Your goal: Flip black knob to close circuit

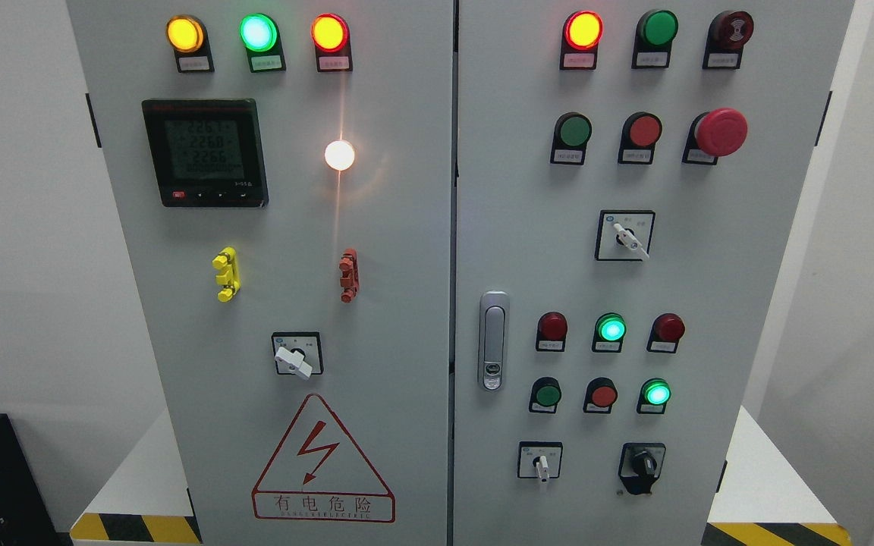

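A: Grey cabinet (407, 318) straight ahead, 2 doors. Black knob (642, 460) down at 5 o'clock on the right door, low right corner, pointer roughly upright.

B: No robot hands anywhere in view, so cannot tell whether fingers are loose, clenched or grasping. Nothing touching the knob.

A: Counting selector switches with white levers: 3. One (294, 356) on the left door at 7 o'clock, one (629, 240) on the right door at 2 o'clock, one (541, 464) just left of the black knob.

B: Top row, left door: 3 lit lamps, amber, green, red-orange. Below them 1 digital meter (204, 152) at 10 o'clock, 1 white glowing lamp (339, 155) beside it.

A: Right door: 1 red mushroom button (720, 132) at 1 o'clock, 1 silver latch handle (492, 340) near centre.

B: 2 green lamps lit in the lower cluster. 1 red warning triangle (322, 459) at 6 o'clock.
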{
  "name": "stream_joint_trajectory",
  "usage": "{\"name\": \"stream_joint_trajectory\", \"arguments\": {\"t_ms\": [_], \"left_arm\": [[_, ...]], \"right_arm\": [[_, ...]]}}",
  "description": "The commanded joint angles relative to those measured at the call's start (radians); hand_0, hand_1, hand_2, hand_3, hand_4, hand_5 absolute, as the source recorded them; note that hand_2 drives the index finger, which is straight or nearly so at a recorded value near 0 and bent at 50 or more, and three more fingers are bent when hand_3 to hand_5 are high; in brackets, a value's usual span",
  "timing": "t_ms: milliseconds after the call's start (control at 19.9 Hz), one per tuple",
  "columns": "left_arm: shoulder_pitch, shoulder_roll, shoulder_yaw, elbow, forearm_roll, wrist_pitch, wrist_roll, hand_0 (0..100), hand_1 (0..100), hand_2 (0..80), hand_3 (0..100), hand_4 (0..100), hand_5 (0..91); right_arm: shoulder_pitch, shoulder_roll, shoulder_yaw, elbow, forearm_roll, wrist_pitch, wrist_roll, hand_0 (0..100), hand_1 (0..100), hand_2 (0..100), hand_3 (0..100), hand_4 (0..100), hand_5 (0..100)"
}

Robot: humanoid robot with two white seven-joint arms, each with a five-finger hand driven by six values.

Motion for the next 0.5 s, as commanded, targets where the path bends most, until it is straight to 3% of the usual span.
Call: {"name": "stream_joint_trajectory", "arguments": {"t_ms": [0, 452], "left_arm": [[0.023, 0.0, 0.0, -0.029, 0.0, -0.001, 0.0, 12, 56, 0.0, 0, 0, 0.0], [0.023, 0.0, 0.0, -0.029, 0.0, -0.001, 0.0, 12, 56, 0.0, 0, 0, 0.0]], "right_arm": [[0.006, -0.053, 0.025, -0.239, 0.18, 0.0, -0.047, 0, 0, 59, 76, 63, 57], [0.026, -0.052, -0.032, -0.417, 0.444, -0.001, -0.095, 0, 0, 67, 81, 69, 65]]}}
